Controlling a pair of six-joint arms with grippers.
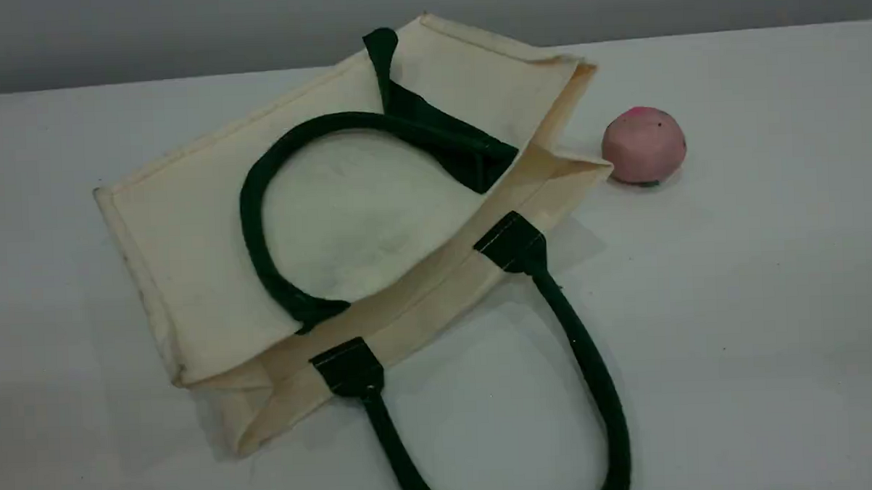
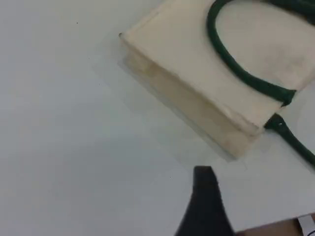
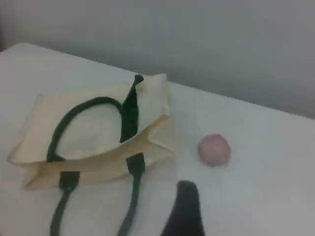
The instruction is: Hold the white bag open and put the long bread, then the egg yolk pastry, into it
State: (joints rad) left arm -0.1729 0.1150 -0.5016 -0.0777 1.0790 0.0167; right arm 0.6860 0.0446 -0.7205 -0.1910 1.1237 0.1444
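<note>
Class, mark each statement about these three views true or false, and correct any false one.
1. The white bag lies on its side on the table. True.
2. The pink ball sits inside the bag. False: it rests on the table beside the bag.
3. One green handle is folded back over the bag's upper panel. True.
4. The other handle stands upright. False: it lies flat on the table in front of the bag's mouth.

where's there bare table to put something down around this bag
Bare table right of the lower handle and below the pink ball; also the strip left of the white bag. Tight: the gap between the bag's mouth and the ball.
</note>
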